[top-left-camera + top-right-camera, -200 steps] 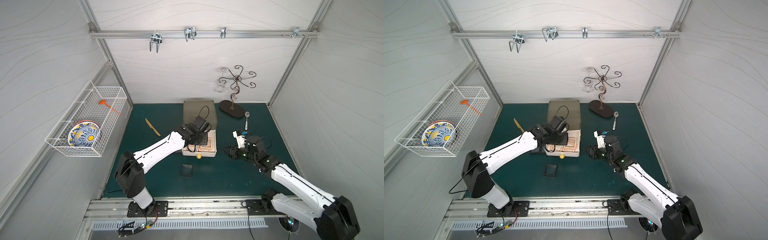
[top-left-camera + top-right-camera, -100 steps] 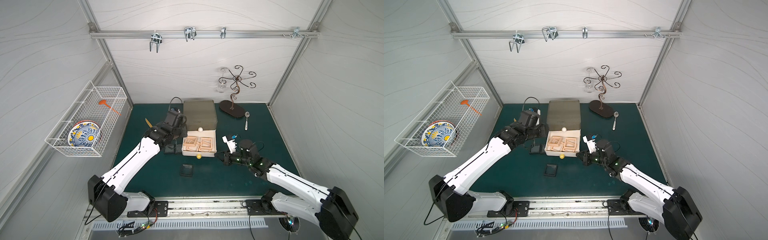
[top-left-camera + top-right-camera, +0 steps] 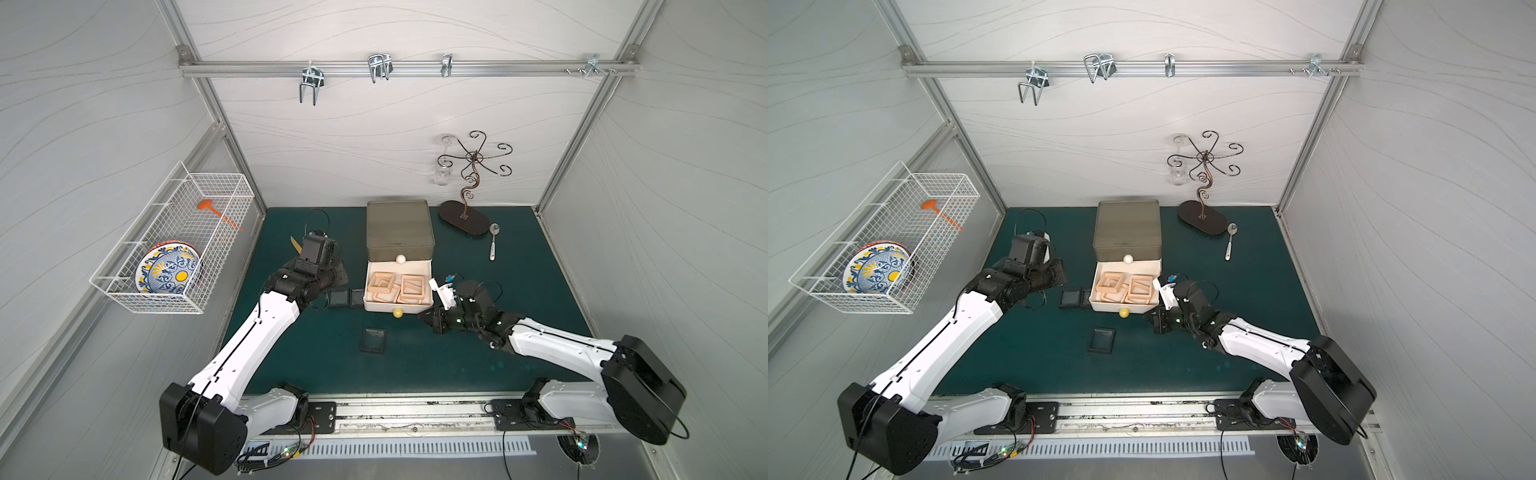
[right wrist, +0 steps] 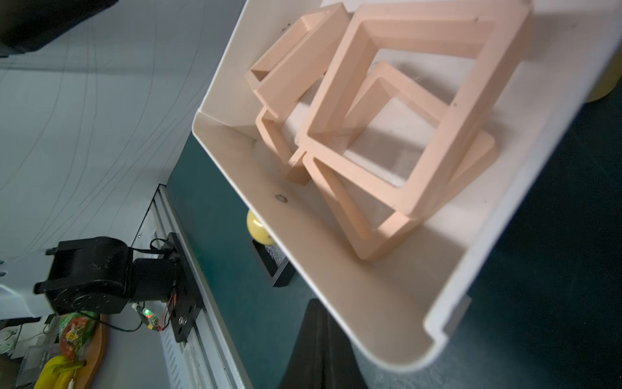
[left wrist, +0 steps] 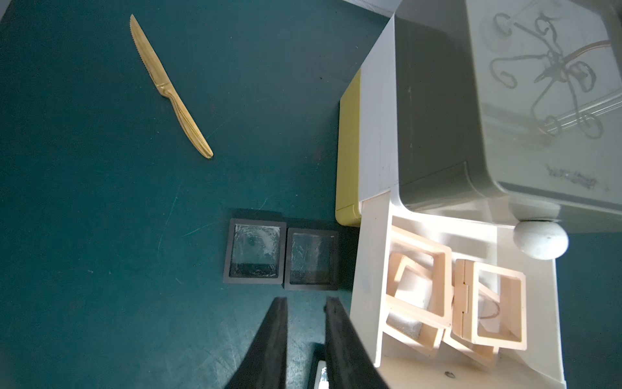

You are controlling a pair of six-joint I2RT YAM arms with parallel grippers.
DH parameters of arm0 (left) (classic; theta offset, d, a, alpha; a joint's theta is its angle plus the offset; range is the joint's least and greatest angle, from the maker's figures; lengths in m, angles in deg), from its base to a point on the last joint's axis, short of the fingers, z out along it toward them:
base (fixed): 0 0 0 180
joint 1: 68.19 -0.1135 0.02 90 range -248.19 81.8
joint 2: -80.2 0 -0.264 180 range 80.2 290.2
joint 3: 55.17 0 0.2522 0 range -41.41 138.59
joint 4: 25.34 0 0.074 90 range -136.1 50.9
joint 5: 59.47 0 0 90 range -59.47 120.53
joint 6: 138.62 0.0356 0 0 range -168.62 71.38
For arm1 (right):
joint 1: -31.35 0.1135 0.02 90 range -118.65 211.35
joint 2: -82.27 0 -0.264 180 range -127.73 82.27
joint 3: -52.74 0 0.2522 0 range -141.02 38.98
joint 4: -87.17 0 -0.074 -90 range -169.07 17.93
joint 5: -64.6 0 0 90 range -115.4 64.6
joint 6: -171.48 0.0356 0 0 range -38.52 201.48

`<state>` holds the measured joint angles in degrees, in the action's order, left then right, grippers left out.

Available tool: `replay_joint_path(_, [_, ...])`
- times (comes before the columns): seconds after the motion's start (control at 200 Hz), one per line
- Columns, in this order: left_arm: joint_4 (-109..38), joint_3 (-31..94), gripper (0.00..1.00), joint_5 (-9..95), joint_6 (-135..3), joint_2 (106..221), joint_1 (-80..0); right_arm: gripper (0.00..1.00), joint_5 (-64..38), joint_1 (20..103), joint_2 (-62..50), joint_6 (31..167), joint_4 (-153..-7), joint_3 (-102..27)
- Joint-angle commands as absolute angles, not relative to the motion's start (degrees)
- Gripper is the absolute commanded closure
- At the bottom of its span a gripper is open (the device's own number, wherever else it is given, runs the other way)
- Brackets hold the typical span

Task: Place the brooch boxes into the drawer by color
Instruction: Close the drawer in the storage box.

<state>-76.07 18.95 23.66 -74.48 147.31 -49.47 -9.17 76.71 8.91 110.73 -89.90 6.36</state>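
You are between colours. The beige brooch boxes (image 3: 400, 286) lie piled, some tilted, in the white middle tier (image 3: 374, 307) of the drawer (image 3: 399, 226), which stands pulled out. The black ones are not yet sorted: two black boxes (image 5: 254, 256) sit side by side on the counter (image 3: 519, 291) just beside the chest, and a third black box (image 3: 372, 340) lies apart, in front of the yellow knob (image 3: 397, 313). Your left end effector (image 5: 304, 301) points at the pair with its jaws narrowly apart and nothing visibly between the tips. Your right end effector (image 4: 318, 308) is pressed together and empty, low by the front corner of the open tier. It looks placed to push that tier shut. After that you would likely need to open another tier for the black boxes. Push squarely on the front wall, since the chest looks light and may slide.
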Motion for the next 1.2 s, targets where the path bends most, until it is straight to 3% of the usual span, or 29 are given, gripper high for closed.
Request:
replay_joint_path(0.0, [-74.07, 18.63, 0.76, 24.3, -73.71, 146.24, -50.03, 1.0, -11.16, 76.55, 7.07, 108.57, -92.67, 3.19])
replay_joint_path(1.196, [-76.22, 18.1, 0.75, 23.56, -71.4, 141.6, -51.49, 1.0, -14.5, 68.09, -4.49, 109.16, -99.56, -5.31])
